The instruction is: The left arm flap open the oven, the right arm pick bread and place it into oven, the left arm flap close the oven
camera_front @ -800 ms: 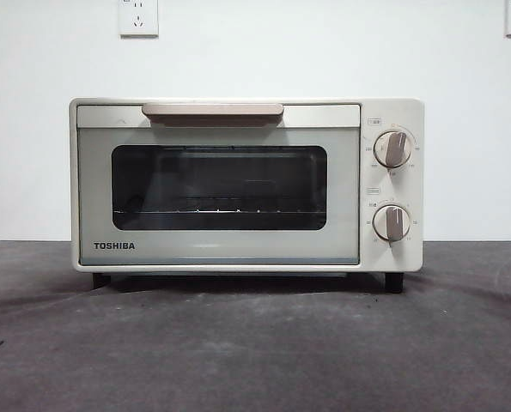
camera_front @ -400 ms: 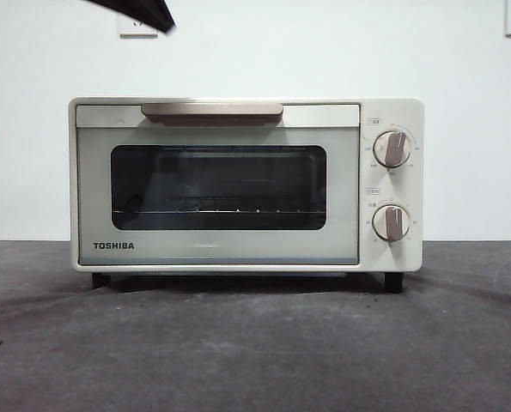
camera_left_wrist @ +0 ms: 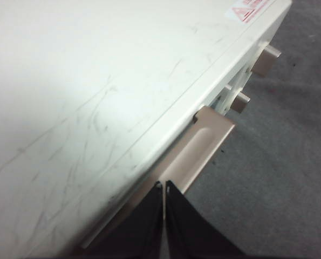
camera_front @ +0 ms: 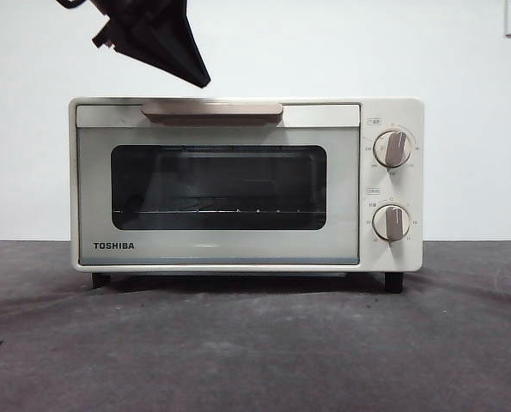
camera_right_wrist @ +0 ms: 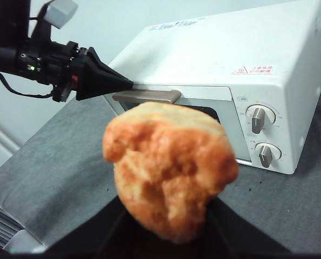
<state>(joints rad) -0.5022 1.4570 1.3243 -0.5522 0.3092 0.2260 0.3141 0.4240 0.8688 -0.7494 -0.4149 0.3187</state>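
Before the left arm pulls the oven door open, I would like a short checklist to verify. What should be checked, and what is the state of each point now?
1. Oven door fully shut, ready to be flapped open: ok.
2. Left gripper close to the handle: ok; its shut tips sit right at the bar in the left wrist view.
3. Tips hooked behind the handle: cannot tell.
4. Bread held in the right gripper: ok.
5. Bread kept away from the door's swing: ok; the front view shows nothing before the door.
6. Wire rack ready for the bread: cannot tell through the dark glass.
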